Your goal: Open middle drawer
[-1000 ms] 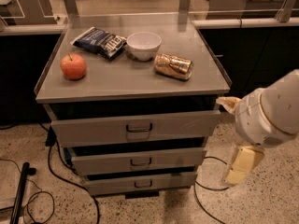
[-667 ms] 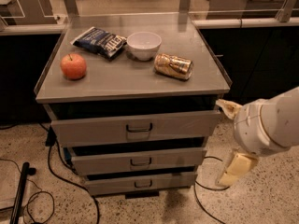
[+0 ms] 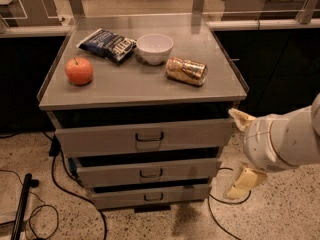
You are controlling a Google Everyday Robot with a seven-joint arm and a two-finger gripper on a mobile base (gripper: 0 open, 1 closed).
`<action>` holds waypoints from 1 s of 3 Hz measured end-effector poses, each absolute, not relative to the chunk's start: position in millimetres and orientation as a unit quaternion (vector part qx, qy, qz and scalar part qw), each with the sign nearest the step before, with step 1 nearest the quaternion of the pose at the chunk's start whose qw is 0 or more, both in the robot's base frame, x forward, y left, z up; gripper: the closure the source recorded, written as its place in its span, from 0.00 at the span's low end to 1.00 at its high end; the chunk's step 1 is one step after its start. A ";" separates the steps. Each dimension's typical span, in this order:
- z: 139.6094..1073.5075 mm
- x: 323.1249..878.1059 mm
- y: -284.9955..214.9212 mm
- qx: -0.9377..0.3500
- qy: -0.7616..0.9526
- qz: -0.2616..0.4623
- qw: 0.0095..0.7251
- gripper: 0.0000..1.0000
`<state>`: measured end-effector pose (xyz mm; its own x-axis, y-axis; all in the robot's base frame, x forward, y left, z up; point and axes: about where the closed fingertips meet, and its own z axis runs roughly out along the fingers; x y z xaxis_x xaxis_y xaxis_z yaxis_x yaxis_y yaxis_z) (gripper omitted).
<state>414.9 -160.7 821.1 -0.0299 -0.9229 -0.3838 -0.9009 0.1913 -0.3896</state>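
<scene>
The middle drawer [image 3: 100,175] is the second grey front of the cabinet, with a small dark handle [image 3: 151,173] at its centre; it stands out slightly beyond the shadow gap above it. My gripper [image 3: 240,151] hangs to the right of the cabinet, level with the top and middle drawers. Its cream fingers [image 3: 244,182] are spread apart and hold nothing. It touches no drawer or handle.
On the cabinet top [image 3: 135,86] lie an apple [image 3: 79,70], a dark chip bag [image 3: 107,44], a white bowl [image 3: 154,48] and a tipped can [image 3: 186,71]. The taller top drawer [image 3: 100,139] and lowest drawer [image 3: 115,199] flank the middle one. Black cables [image 3: 60,184] trail on the floor at left.
My arm and gripper have drifted slightly left and down, toward the cabinet's right side. The drawers and the things on top have not moved.
</scene>
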 end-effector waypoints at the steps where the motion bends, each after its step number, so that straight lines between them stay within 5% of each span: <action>1: 806.5 410.6 -157.9 -0.635 0.720 0.006 0.281 0.00; 3: 730.9 404.2 -161.4 -0.581 0.742 0.087 0.323 0.00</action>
